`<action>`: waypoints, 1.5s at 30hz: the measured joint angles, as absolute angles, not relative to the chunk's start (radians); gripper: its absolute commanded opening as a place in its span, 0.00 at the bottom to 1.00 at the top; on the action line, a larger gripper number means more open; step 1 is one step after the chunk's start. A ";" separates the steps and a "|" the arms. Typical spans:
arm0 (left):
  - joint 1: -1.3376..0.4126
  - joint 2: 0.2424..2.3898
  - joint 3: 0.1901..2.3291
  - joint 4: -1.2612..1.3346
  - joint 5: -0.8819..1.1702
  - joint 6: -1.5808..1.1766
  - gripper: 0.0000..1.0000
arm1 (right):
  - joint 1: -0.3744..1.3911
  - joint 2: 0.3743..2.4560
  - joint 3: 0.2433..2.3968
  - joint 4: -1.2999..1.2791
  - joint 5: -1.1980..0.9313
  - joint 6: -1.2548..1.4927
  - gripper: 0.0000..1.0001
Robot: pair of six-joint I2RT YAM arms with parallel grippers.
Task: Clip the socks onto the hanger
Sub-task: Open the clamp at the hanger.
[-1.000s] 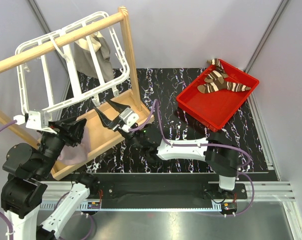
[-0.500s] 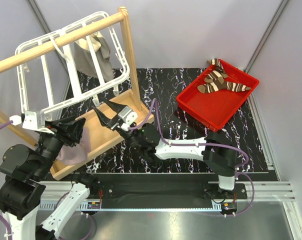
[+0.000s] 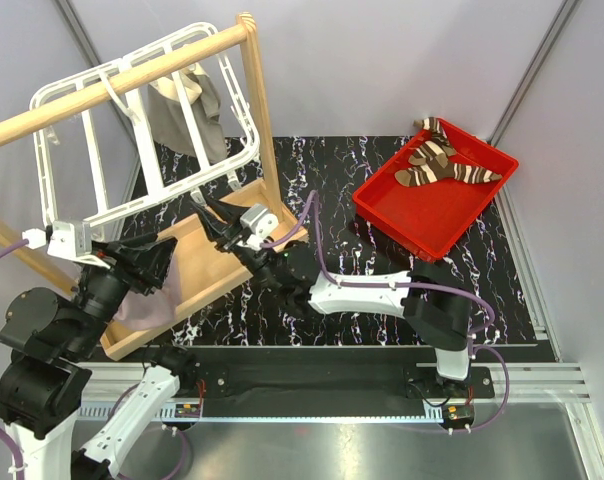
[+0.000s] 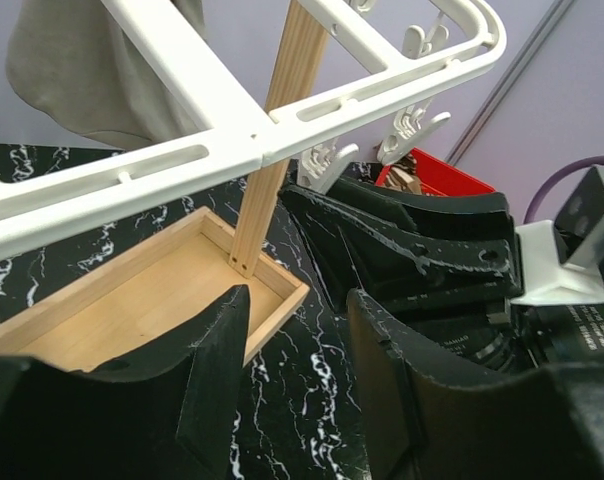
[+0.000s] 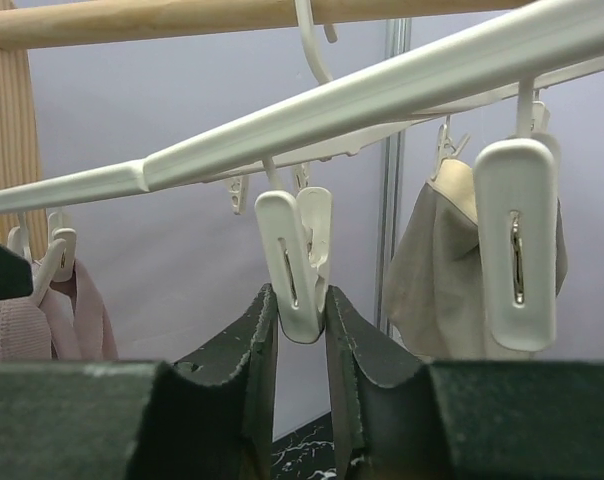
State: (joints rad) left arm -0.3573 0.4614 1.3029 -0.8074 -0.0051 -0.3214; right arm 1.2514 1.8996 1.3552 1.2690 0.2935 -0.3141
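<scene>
The two brown socks [image 3: 444, 160] with cream stripes lie in the red tray [image 3: 422, 215] at the back right. The white grid hanger [image 3: 46, 170] hangs from the wooden rail. My right gripper [image 3: 214, 212] reaches up under the hanger's lower edge. In the right wrist view its fingers [image 5: 257, 340] press both sides of a white dangling clip [image 5: 297, 255], so the gripper [image 5: 297, 315] is shut on it. My left gripper [image 3: 147, 262] is open and empty below the hanger's lower left edge. In the left wrist view it [image 4: 297, 375] faces the hanger bar [image 4: 232, 140] and the right gripper.
A grey-beige cloth [image 3: 187, 115] hangs from a hanger clip [image 5: 517, 250]. A pinkish cloth [image 3: 142, 300] hangs below the left gripper. The wooden rail [image 3: 132, 75] and its post stand in a wooden base box [image 3: 197, 265]. Grey walls close in at the back, left and right.
My right gripper has closed on a clip. The left gripper has shifted only slightly.
</scene>
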 measured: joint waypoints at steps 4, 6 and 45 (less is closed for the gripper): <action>-0.357 0.473 1.303 -0.801 0.022 -0.341 0.51 | 1.236 1.900 1.355 1.268 0.285 -0.278 0.11; -0.357 0.485 1.308 -0.792 0.040 -0.353 0.52 | 1.224 1.899 1.352 1.267 0.266 -0.245 0.02; -0.357 0.622 1.399 -0.760 0.082 -0.870 0.59 | 0.897 1.787 1.600 0.727 -0.908 0.762 0.00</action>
State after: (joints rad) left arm -0.3573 0.6224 1.3991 -0.7605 0.0818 -0.8703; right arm 0.8974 1.7870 1.6005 0.7269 -0.9081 0.7616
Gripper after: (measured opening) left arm 0.602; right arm 0.261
